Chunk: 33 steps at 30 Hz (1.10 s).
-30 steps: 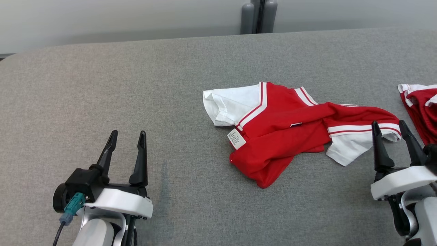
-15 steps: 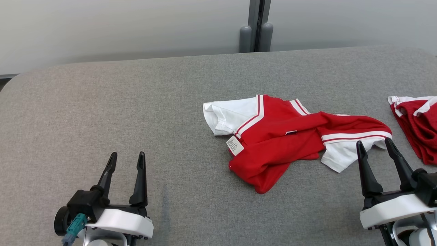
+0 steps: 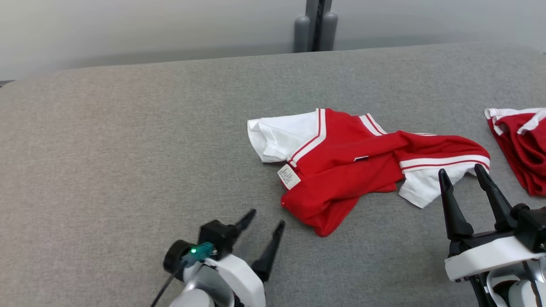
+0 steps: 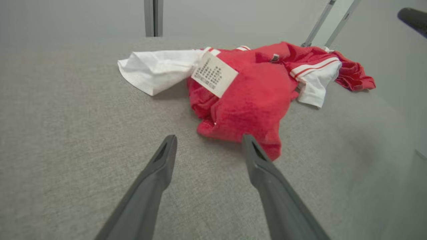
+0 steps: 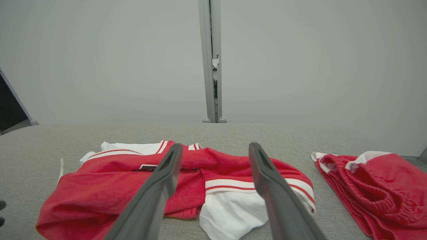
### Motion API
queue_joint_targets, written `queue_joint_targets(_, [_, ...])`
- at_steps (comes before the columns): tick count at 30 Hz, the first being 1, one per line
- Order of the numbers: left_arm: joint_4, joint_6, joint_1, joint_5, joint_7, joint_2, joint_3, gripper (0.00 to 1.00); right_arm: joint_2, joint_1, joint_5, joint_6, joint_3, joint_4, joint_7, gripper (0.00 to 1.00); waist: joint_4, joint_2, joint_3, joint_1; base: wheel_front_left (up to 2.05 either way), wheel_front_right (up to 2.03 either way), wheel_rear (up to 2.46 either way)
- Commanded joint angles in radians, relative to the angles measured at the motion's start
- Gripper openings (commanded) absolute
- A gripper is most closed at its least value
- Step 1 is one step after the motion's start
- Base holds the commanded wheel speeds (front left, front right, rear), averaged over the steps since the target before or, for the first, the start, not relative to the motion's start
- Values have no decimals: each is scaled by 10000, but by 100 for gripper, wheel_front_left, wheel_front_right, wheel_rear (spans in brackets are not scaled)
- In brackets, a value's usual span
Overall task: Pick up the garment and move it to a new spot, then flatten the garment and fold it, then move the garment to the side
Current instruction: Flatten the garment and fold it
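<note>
The garment (image 3: 349, 166) is a red shirt with white sleeves and red-and-white stripes, lying crumpled on the grey padded table (image 3: 128, 140), a white care label on its near left side. My left gripper (image 3: 266, 217) stands open just short of the shirt's red lower corner, fingers angled up and right toward it. In the left wrist view that gripper (image 4: 208, 141) has the garment (image 4: 253, 96) just beyond its fingertips. My right gripper (image 3: 463, 170) is open, its fingertips at the white right sleeve. In the right wrist view the garment (image 5: 116, 193) spreads beyond the open right gripper (image 5: 215, 148).
A second red and white garment (image 3: 520, 145) lies bunched at the table's right edge, also in the right wrist view (image 5: 373, 186). A grey post (image 3: 313, 25) stands behind the table's far edge against a pale wall. Bare grey table stretches to the left.
My left gripper has swung right and toward the shirt's lower corner, turning its fingers to point up-right. The head camera has shifted slightly. The right gripper and garment have barely moved.
</note>
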Motion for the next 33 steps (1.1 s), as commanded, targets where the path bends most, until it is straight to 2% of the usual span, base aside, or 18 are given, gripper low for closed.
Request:
queue_joint_targets(1, [352, -153, -275, -230, 264, 17, -379, 100, -42, -132, 71, 4, 50, -4, -12, 100, -254, 0, 141, 0, 0, 0, 0])
queue_joint_targets(5, [940, -214, -669, -946, 439, -33, -1029, 100, -30, -240, 142, 4, 99, 58, -82, 100, -599, 0, 342, 0, 0, 0, 0])
queue_joint_targets(13, [1518, 294, -1575, -2453, -232, -32, -1875, 100, -42, -323, 248, 4, 78, 200, -171, 100, -1049, 0, 602, 0, 0, 0, 0])
queue_joint_targets(14, [1616, 390, -1667, -2516, -380, -26, -1905, 30, -29, -346, 256, 4, 87, 212, -187, 100, -1086, 0, 611, 0, 0, 0, 0])
queue_joint_targets(15, [1742, 481, -1748, -2575, -481, -27, -1919, 0, -22, -359, 272, 4, 80, 227, -200, 100, -1107, 0, 615, 0, 0, 0, 0])
queue_joint_targets(19, [2082, 827, -2016, -2347, -959, -13, -1842, 0, 1, -360, 289, 4, 40, 263, -210, 100, -1118, 0, 619, 0, 0, 0, 0])
queue_joint_targets(23, [2013, 1420, -2325, -1728, -1508, 381, -1697, 0, 36, -263, 326, 4, -84, 327, -281, 100, -1007, 0, 584, 0, 0, 0, 0])
queue_joint_targets(33, [-457, 3006, -2742, 329, -1864, 2259, -1169, 0, 146, -160, 388, 4, -257, 445, -290, 100, -632, 0, 459, 0, 0, 0, 0])
